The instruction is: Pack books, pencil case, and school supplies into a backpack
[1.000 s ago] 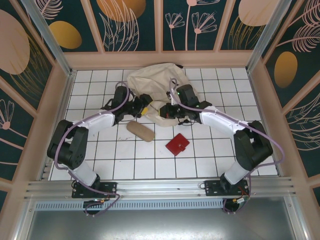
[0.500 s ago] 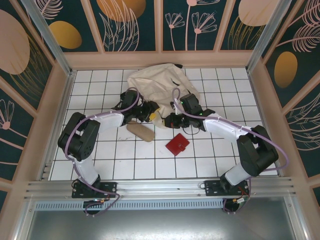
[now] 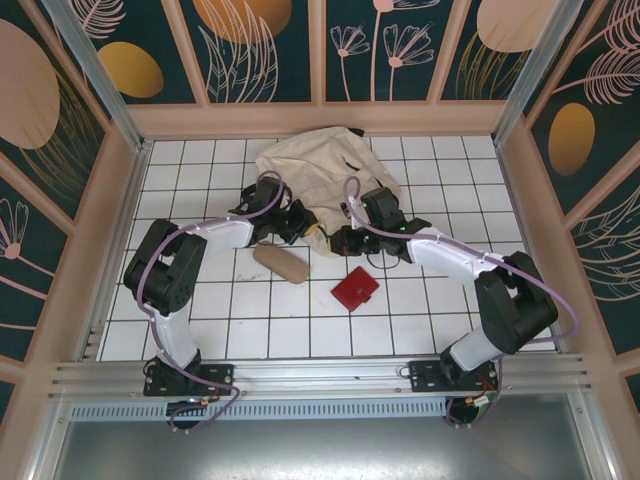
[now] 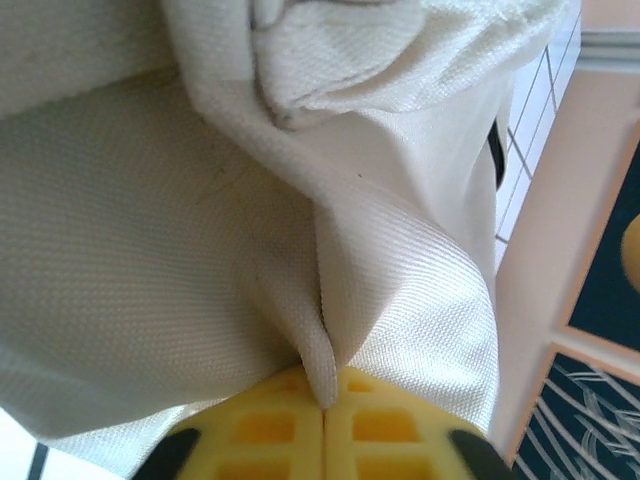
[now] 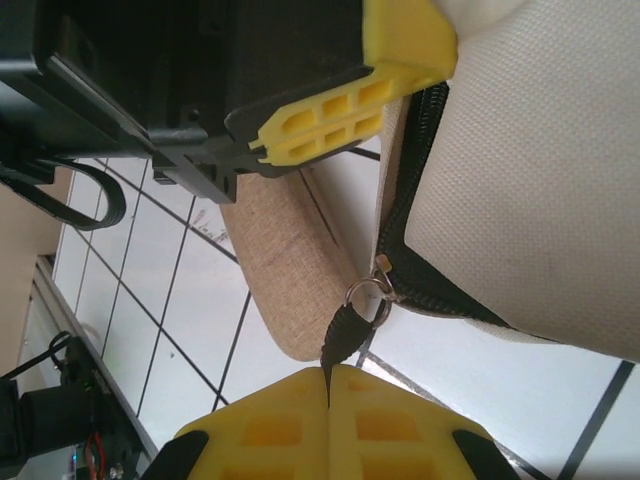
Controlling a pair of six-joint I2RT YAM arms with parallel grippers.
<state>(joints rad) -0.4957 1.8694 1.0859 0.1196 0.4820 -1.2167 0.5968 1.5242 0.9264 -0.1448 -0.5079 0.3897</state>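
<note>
The cream backpack [image 3: 305,165] lies at the back middle of the tiled table. My left gripper [image 3: 303,229] is at its near edge, shut on a pinched fold of the cream fabric [image 4: 325,360]. My right gripper [image 3: 337,240] faces it from the right, shut on the black zip pull [image 5: 345,335] of the dark zip line [image 5: 405,215]. The tan pencil case [image 3: 283,263] lies just in front of both grippers, also seen under the zip pull [image 5: 285,270]. The red square case [image 3: 355,289] lies nearer, to the right. The books are out of view.
The left gripper's yellow fingers [image 5: 330,115] sit close above the zip in the right wrist view. Wooden walls [image 3: 100,230] ring the white tiled table [image 3: 250,330]. Open tiles lie in front of the red case.
My left gripper moved right to the backpack's near edge and shut on the fabric. My right gripper shifted slightly nearer and stayed shut on the zip pull.
</note>
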